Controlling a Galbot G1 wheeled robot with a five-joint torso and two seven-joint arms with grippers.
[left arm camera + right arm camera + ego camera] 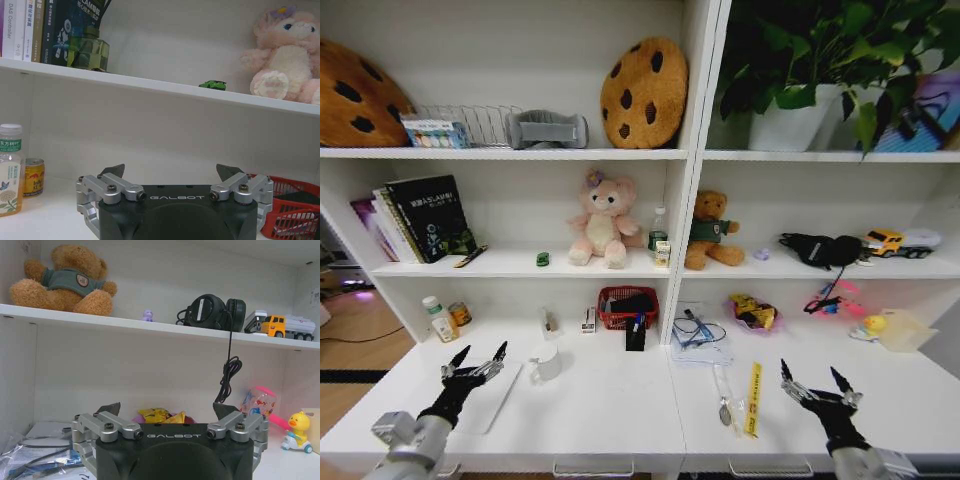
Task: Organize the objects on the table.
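Observation:
My left gripper (484, 349) hovers open over the left part of the white table (610, 410), high above a thin silver laptop (502, 398) lying flat. In the left wrist view the left gripper (171, 170) holds nothing. A tiny green toy car (542, 259) sits on the middle shelf, and the left wrist view has the car (212, 85) beside a pink plush. A blue-capped pen (637, 322) stands in a black holder. My right gripper (810, 369) is open and holds nothing above the table's right part; the right wrist view shows the right gripper (167, 409) facing the shelf wall.
A white mug (546, 362) stands near the laptop. A yellow ruler (754, 398) and a spoon (724, 410) lie mid-table. At the back stand a red basket (628, 305), a bottle (440, 320), a can (460, 313), papers with cables (700, 335) and a snack bowl (754, 315).

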